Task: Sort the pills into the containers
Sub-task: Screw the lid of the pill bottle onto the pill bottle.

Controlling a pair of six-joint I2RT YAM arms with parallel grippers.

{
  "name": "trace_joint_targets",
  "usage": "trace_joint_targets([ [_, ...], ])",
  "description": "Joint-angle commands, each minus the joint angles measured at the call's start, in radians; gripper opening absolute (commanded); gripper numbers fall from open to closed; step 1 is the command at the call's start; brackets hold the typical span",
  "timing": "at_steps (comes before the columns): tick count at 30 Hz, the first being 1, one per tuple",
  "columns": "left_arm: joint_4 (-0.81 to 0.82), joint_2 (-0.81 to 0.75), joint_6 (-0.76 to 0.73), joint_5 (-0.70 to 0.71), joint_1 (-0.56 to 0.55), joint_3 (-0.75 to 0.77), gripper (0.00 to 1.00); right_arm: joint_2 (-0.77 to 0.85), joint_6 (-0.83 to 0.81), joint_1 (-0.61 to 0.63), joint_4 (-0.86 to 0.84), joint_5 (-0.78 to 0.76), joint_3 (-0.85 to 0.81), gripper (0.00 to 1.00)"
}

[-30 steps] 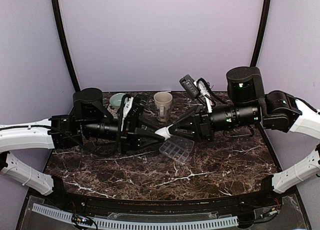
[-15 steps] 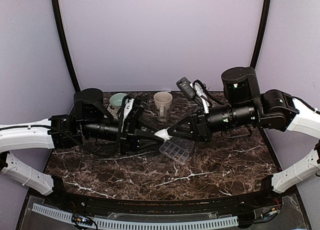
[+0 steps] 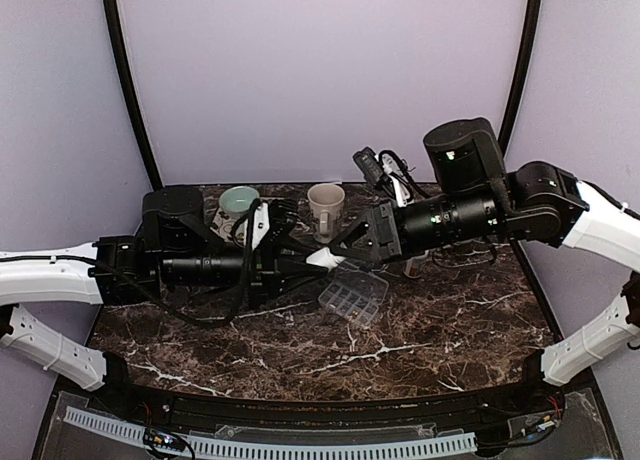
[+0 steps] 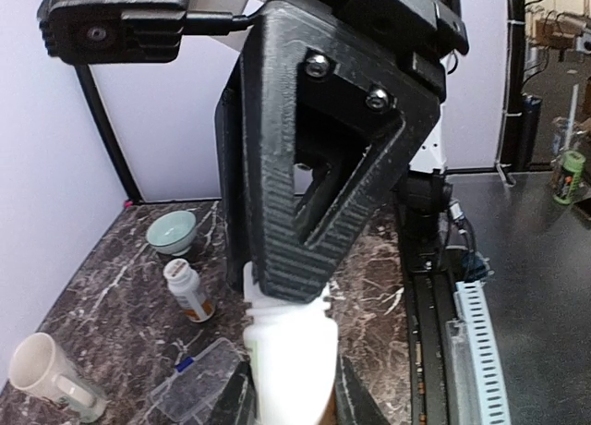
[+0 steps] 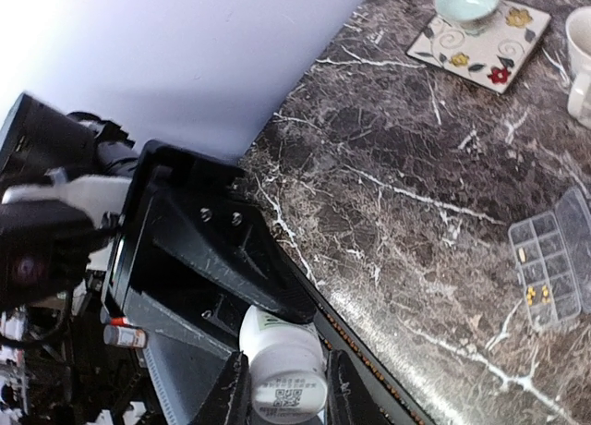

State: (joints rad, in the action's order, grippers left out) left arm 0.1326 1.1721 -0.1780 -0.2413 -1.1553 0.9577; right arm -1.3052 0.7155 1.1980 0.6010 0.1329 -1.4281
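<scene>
Near the middle of the table (image 3: 450,330) lies the clear pill tray (image 3: 353,298), flat on the marble. The right wrist view shows a few small yellow pills (image 5: 533,294) in its compartments. Just off the tray's 11 o'clock corner, raised above the table, a white bottle (image 3: 322,259) hangs sideways between the two arms. The left hand (image 3: 303,263) reaches in from 9 o'clock and pinches one end. The right hand (image 3: 343,252) comes from 3 o'clock and pinches the other, so the fingers of the two hands nearly meet. At the tray's 12 o'clock stands a cream mug (image 3: 325,206). At 10 o'clock, further back, sits a pale green bowl (image 3: 240,199) on a patterned tile (image 5: 443,46). In the left wrist view a small white-capped bottle (image 4: 187,291) stands upright on the marble, apart from the tray.
</scene>
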Motion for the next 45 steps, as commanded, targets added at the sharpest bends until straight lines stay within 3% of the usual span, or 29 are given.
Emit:
trace_joint_targets([
  [1,0.234,0.056,-0.190,0.231,-0.117,0.021,0.00,-0.125,0.156,0.028,-0.055,0.045,-0.086,0.02],
  [11,0.578,0.156,-0.578,0.655,-0.277,-0.066,0.00,-0.199,0.353,0.018,-0.012,0.044,-0.157,0.00],
  [15,0.664,0.187,-0.635,0.709,-0.296,-0.075,0.00,-0.205,0.366,0.014,-0.016,0.011,-0.179,0.00],
  [23,0.579,0.158,-0.554,0.698,-0.295,-0.072,0.00,-0.135,0.261,0.009,-0.068,-0.065,-0.166,0.33],
  [28,0.468,0.122,-0.473,0.692,-0.294,-0.059,0.00,-0.070,0.163,0.011,-0.081,-0.137,-0.164,0.47],
  [36,0.214,0.047,-0.261,0.610,-0.243,-0.020,0.00,0.052,0.022,0.010,-0.121,-0.208,-0.100,0.53],
  [41,0.076,-0.007,-0.061,0.325,-0.108,0.003,0.00,0.107,-0.115,0.015,-0.103,-0.200,-0.064,0.53],
  [45,0.011,-0.014,0.004,0.116,-0.041,0.040,0.00,0.142,-0.207,0.023,-0.097,-0.180,-0.009,0.54],
])
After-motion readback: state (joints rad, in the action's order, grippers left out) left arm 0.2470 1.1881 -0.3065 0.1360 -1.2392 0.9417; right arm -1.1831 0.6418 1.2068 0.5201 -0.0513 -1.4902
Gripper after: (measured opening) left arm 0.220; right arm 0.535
